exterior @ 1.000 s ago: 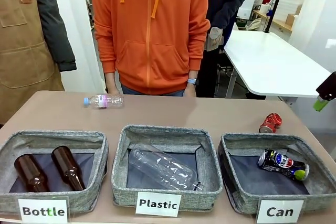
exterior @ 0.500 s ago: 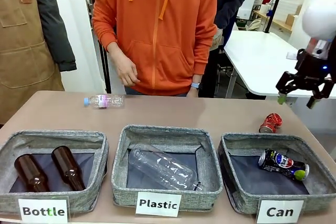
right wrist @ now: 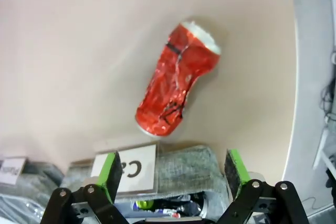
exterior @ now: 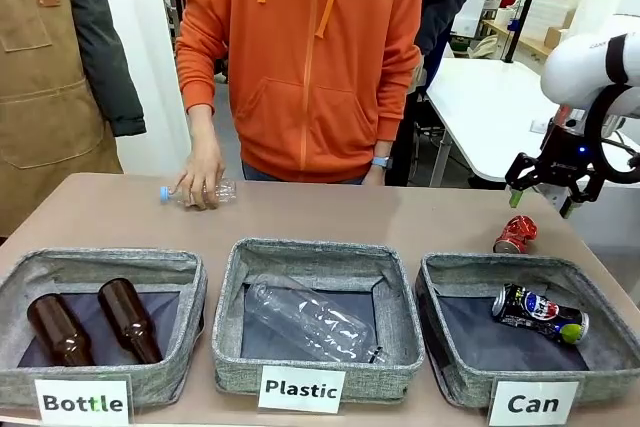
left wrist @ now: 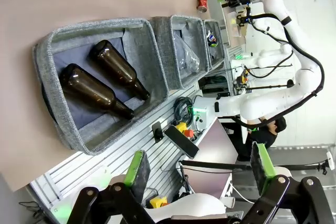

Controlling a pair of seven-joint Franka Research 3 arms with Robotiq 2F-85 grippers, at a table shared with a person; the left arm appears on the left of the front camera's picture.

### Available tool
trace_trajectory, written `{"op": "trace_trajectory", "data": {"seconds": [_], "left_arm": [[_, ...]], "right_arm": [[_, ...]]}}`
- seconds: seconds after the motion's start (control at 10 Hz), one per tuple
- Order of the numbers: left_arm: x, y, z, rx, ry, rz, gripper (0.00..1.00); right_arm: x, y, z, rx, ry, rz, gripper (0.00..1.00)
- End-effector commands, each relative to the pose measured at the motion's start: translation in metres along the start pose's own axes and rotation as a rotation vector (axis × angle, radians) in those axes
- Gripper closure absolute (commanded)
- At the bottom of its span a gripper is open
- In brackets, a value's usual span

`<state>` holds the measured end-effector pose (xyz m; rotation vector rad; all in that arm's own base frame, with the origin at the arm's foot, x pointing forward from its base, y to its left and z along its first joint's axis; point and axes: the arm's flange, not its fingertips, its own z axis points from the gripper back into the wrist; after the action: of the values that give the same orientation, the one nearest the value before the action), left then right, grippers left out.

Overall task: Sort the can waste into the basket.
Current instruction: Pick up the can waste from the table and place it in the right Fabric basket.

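Red crushed can (exterior: 515,234) on table (exterior: 420,212) beyond the Can basket (exterior: 500,265), right pincer (exterior: 541,204) released, seemingly overhead; left pincer (left wrist: 200,166) released too.

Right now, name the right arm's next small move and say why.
Probably lower the open right gripper around the red can: it lies on the table beyond the Can basket, just below the gripper, and the black can is already inside.

The brown table (exterior: 400,215) carries three grey baskets in a row along its near edge: the Bottle basket (exterior: 100,265) at the left, the Plastic basket (exterior: 228,307) in the middle and the Can basket (exterior: 500,265) at the right. Just behind the Can basket lies a crushed red can (exterior: 515,234). Near the far edge lies a small clear bottle (exterior: 226,190), with a person's hand (exterior: 203,175) on it.
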<state>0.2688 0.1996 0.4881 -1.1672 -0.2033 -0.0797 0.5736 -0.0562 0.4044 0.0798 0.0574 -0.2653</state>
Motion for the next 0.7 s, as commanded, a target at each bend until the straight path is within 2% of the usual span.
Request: {"op": "trace_trajectory", "data": {"seconds": [0.0,0.1,0.2,0.4,0.6], "left_arm": [[-0.001,0.0,0.001,-0.003,0.005,-0.015,0.0],[-0.001,0.0,0.001,-0.003,0.005,-0.015,0.0],[-0.001,0.0,0.001,-0.003,0.005,-0.015,0.0],[-0.001,0.0,0.001,-0.003,0.005,-0.015,0.0],[-0.001,0.0,0.001,-0.003,0.005,-0.015,0.0]], "right_arm": [[-0.003,0.003,-0.003,-0.003,-0.049,-0.101,0.0],[-0.003,0.001,-0.006,0.049,-0.072,-0.238,0.0],[-0.003,-0.001,-0.01,0.102,-0.053,-0.4,0.0],[-0.002,-0.005,-0.018,0.139,-0.025,-0.619,0.0],[-0.003,-0.01,-0.019,0.12,-0.021,-0.64,0.0]]}}
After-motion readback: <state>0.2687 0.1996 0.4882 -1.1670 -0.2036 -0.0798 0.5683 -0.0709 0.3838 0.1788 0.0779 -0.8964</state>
